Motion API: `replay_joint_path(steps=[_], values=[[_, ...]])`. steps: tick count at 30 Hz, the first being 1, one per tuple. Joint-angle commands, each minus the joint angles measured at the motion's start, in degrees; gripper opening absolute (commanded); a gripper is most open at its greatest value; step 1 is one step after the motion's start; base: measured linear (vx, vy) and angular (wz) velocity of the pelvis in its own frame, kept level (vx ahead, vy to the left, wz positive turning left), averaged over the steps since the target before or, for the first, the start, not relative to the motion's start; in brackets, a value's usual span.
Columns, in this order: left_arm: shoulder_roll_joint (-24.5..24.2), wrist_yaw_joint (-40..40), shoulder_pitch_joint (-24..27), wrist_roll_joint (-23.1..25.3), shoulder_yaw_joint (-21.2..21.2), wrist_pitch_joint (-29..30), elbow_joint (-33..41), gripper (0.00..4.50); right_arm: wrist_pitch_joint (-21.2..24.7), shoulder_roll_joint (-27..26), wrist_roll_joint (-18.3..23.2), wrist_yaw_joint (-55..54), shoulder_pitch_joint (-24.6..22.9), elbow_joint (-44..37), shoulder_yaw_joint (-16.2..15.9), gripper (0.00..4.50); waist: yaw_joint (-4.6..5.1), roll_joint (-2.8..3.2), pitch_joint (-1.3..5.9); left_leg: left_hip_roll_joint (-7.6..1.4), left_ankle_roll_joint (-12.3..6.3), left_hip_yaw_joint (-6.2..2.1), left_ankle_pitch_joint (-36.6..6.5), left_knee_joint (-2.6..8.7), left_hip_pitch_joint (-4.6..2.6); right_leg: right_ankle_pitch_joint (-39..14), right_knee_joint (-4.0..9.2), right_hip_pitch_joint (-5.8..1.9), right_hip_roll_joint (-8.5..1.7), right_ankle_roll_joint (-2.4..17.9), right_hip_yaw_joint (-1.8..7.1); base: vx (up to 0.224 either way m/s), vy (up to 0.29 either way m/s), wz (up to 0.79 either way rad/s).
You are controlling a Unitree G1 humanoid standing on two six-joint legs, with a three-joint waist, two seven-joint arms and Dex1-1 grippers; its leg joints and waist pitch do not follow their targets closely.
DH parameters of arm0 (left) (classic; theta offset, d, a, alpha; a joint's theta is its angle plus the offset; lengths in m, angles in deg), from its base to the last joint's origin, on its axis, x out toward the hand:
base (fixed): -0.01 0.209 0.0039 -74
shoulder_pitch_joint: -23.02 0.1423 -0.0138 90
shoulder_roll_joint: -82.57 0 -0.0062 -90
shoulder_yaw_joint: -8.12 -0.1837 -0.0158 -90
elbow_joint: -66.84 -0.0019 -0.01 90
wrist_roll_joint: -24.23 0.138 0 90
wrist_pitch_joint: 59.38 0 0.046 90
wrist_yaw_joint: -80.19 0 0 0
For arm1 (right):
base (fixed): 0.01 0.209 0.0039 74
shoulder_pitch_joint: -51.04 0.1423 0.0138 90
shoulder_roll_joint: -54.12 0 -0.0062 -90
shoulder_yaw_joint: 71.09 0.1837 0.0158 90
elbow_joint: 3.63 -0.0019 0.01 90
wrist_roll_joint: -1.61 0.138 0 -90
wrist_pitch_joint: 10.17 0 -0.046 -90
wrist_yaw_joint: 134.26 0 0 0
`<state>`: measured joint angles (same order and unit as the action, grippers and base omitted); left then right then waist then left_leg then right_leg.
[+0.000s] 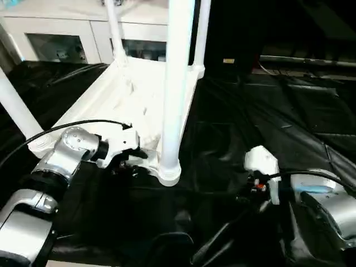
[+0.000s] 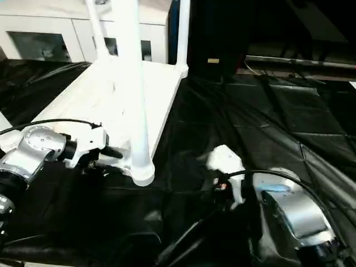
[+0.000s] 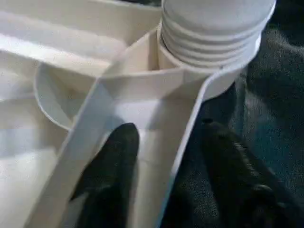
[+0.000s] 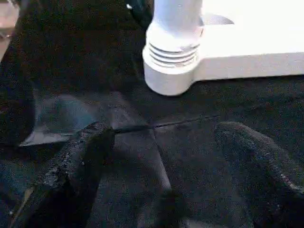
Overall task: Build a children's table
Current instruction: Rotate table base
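— What stood on the black sheet (image 1: pixel 233 111)?
— The table top (image 1: pixel 128 94), underside up, four legs (image 1: pixel 177 83) rising from its corners.
— And the left gripper (image 1: pixel 130 161)?
— At the near corner socket (image 1: pixel 168 171).

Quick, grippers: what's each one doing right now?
Left gripper: jaws straddle the table top's rim; grip cannot be told.
Right gripper: open, empty, over black cloth.

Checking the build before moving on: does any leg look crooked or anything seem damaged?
Nothing stands out. The table top lies upside down on the black sheet, and the near leg stands upright in its corner socket.
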<state>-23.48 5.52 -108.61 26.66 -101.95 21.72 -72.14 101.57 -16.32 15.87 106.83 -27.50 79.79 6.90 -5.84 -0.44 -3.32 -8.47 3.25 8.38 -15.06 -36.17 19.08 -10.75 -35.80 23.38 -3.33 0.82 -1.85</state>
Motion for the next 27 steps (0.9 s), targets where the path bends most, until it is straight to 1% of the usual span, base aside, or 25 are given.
replay_joint_path(steps=[1,2,3,4,5,6,7,9,10,11,12,13,14,15,16,17,19,20,21,22,23,24,25,26,27], values=[[0.0,-0.3,-1.4,1.1,-0.4,-1.0,-1.4,2.1,-0.6,0.4,-0.4,0.7,0.9,-0.2,-0.7,3.94,-0.5,-0.1,3.6,-4.12,-2.24,-0.83,-0.2,4.77,0.52,-4.3,3.31,-3.64,-5.61,15.6,2.96,0.0,0.0,0.0],[0.1,-0.3,-2.1,1.7,-0.6,-2.0,-3.4,1.85,-0.9,0.5,-0.6,1.0,1.4,0.1,-1.0,3.94,-0.63,0.32,3.61,-4.09,-2.09,-0.76,-0.6,4.75,0.45,-4.2,3.38,-3.6,-5.54,15.6,2.89,0.0,0.0,0.0],[0.1,-0.3,-2.3,1.9,-0.6,-2.3,-4.0,1.81,-1.0,0.4,-0.7,1.1,1.5,0.2,-1.1,3.94,-0.64,0.18,3.64,-4.15,-2.04,-0.75,-0.7,4.78,0.42,-4.1,3.4,-3.62,-5.53,15.6,2.83,0.0,0.0,0.0],[0.0,0.0,-2.6,2.6,-0.8,-2.5,-5.0,1.78,-1.2,0.4,-0.9,1.2,1.8,0.5,-1.2,3.94,-0.8,0.17,3.62,-4.19,-1.8,-0.68,-1.0,4.8,0.42,-3.8,3.39,-3.65,-5.54,15.7,2.8,0.0,0.0,0.0],[0.0,0.0,-2.7,2.7,-0.9,-2.6,-5.1,1.71,-1.3,0.4,-0.9,1.2,1.8,0.5,-1.2,3.94,-0.99,0.35,3.65,-4.21,-1.58,-0.69,-1.2,4.79,0.43,-3.8,3.35,-3.7,-5.64,15.7,2.78,0.0,0.0,0.0],[0.0,0.2,-2.9,3.1,-1.0,-2.8,-5.9,1.57,-1.4,0.3,-0.9,1.2,1.9,0.8,-1.3,3.94,-1.07,0.26,3.62,-4.27,-1.23,-0.66,-1.4,4.85,0.43,-3.9,3.37,-3.75,-5.66,15.8,2.72,0.0,0.0,0.0],[0.0,0.4,-3.2,3.5,-1.0,-2.1,-6.7,1.43,-2.0,0.2,-1.1,0.7,2.0,1.4,-1.3,3.94,-1.09,0.16,3.5,-4.3,-0.79,-0.73,-1.8,4.97,0.63,-4.7,3.4,-3.86,-5.64,15.4,2.69,0.0,0.0,0.0],[0.4,-0.1,-3.3,3.0,-0.5,-0.2,-6.7,1.36,-2.4,-0.2,-1.3,0.2,2.1,1.9,-1.0,3.94,-1.24,0.23,3.57,-4.35,-0.3,-0.73,-2.0,5.01,0.57,-5.4,3.38,-3.91,-5.77,15.1,2.7,0.0,0.0,0.0],[0.5,-0.3,-3.4,2.9,-0.3,0.1,-6.9,1.34,-2.4,-0.3,-1.4,0.2,2.1,2.1,-0.9,3.94,-1.25,0.03,3.55,-4.42,-0.19,-0.77,-1.7,5.07,0.58,-5.2,3.29,-3.87,-5.8,15.2,2.65,0.0,0.0,0.0],[0.7,-0.4,-3.3,2.4,0.1,1.1,-6.5,1.25,-2.4,-0.4,-1.4,0.1,2.1,2.3,-0.8,3.94,-1.16,-0.4,3.54,-4.36,-0.37,-0.69,-1.5,5.09,0.7,-5.1,3.37,-3.98,-5.75,15.1,2.64,0.0,0.0,0.0],[0.8,-0.5,-3.3,2.2,0.3,1.6,-6.3,1.09,-2.5,-0.5,-1.5,0.0,2.2,2.4,-0.8,3.94,-1.18,-0.29,3.58,-4.36,-0.3,-0.69,-1.2,5.06,0.66,-4.9,3.2,-4.01,-5.82,15.2,2.65,0.0,0.0,0.0],[1.3,-1.3,-3.2,1.6,0.9,2.8,-5.8,1.01,-2.5,-0.7,-1.6,-0.3,2.3,3.0,-0.7,3.94,-1.23,-0.3,3.6,-4.35,-0.52,-0.66,-0.7,5.0,0.67,-4.6,3.26,-3.96,-5.82,15.4,2.62,0.0,0.0,0.0],[1.3,-1.4,-3.2,1.6,0.9,3.0,-5.6,1.01,-2.6,-0.7,-1.6,-0.4,2.4,3.1,-0.7,3.94,-1.24,-0.42,3.58,-4.28,-0.76,-0.68,0.0,5.01,0.75,-4.2,3.16,-4.02,-5.81,15.3,2.61,0.0,0.0,0.0],[1.4,-2.1,-2.6,1.6,0.8,3.6,-4.5,0.97,-2.6,-0.9,-1.7,-0.9,2.5,3.4,-0.6,3.94,-1.26,-0.27,3.59,-4.29,-0.86,-0.69,0.1,5.02,0.78,-4.2,3.2,-4.01,-5.82,15.2,2.6,0.0,0.0,0.0],[1.3,-2.4,-2.1,1.8,0.5,3.9,-3.6,0.92,-2.7,-0.9,-1.8,-1.2,2.5,3.7,-0.6,3.94,-1.16,-0.34,3.64,-4.42,-0.88,-0.73,0.5,5.07,0.79,-3.6,3.09,-4.09,-5.92,15.3,2.62,0.0,0.0,0.0],[1.4,-2.7,-1.3,1.7,0.4,4.6,-2.4,0.83,-3.0,-1.0,-2.0,-1.5,2.5,4.0,-0.6,3.94,-1.07,-0.36,3.63,-4.36,-0.97,-0.7,0.7,5.04,0.83,-3.3,3.05,-4.07,-5.84,15.4,2.58,0.0,0.0,0.0],[1.5,-3.2,0.0,1.3,0.2,6.2,0.1,0.7,-3.5,-1.1,-2.4,-2.2,2.5,4.5,-0.4,3.94,-1.04,0.1,3.71,-4.44,-0.89,-0.71,0.6,4.98,0.83,-2.1,2.92,-4.09,-5.97,15.9,2.62,0.0,0.0,0.0],[1.8,-3.0,2.5,0.3,0.2,10.6,5.0,0.66,-4.3,-1.7,-3.3,-4.1,2.6,5.7,0.4,3.94,-0.98,0.09,3.7,-4.43,-0.92,-0.58,0.5,5.0,0.63,-1.9,3.03,-3.96,-5.89,16.1,2.62,0.0,0.0,0.0],[2.0,-2.4,4.0,-0.2,0.2,13.3,8.1,0.61,-4.7,-2.2,-3.7,-5.5,2.7,6.3,0.9,3.94,-0.87,0.27,3.69,-4.5,-0.72,-0.63,0.9,5.03,0.78,-1.0,2.91,-4.01,-5.84,16.5,2.57,0.0,0.0,0.0],[2.7,-0.4,6.7,-1.2,0.8,18.6,13.6,0.53,-4.5,-3.2,-4.3,-8.3,3.2,7.6,2.0,3.94,-0.72,0.1,3.72,-4.51,-0.62,-0.54,1.0,5.06,0.75,-0.3,2.75,-4.1,-5.82,16.9,2.56,0.0,0.0,0.0],[3.6,1.9,8.3,-1.9,1.5,21.4,16.8,0.45,-4.1,-3.9,-4.5,-10.0,3.4,8.2,2.6,3.94,-0.67,0.06,3.62,-4.43,-0.85,-0.55,1.1,5.05,0.83,-0.8,2.94,-4.03,-5.75,17.2,2.48,0.0,0.0,0.0],[4.2,3.2,9.3,-2.1,2.1,23.0,18.7,0.4,-3.9,-4.3,-4.7,-10.9,3.5,8.6,2.9,3.94,-0.65,0.08,3.69,-4.45,-0.77,-0.44,1.0,5.02,0.7,-1.0,2.91,-4.08,-5.73,17.2,2.49,0.0,0.0,0.0],[5.6,6.7,11.9,-2.2,2.8,25.7,23.4,0.34,-2.2,-5.2,-4.2,-12.7,3.4,8.9,3.7,3.94,-0.53,-0.32,3.56,-4.37,-1.21,-0.34,0.9,5.01,0.77,-1.9,3.13,-4.12,-5.55,17.2,2.49,0.0,0.0,0.0],[5.9,7.4,12.5,-2.1,2.9,26.2,24.4,0.29,-1.7,-5.4,-4.0,-13.0,3.3,8.9,3.9,3.94,-0.67,-0.11,3.5,-4.31,-1.78,-0.37,0.7,4.97,0.88,-3.2,3.34,-4.08,-5.56,17.0,2.49,0.0,0.0,0.0],[6.2,8.4,13.4,-1.7,2.9,27.3,26.0,0.25,-1.1,-5.8,-3.6,-13.2,3.2,8.7,4.0,3.94,-0.72,-0.08,3.58,-4.28,-1.92,-0.33,0.6,4.97,0.78,-3.9,3.39,-4.09,-5.51,16.8,2.47,0.0,0.0,0.0]])
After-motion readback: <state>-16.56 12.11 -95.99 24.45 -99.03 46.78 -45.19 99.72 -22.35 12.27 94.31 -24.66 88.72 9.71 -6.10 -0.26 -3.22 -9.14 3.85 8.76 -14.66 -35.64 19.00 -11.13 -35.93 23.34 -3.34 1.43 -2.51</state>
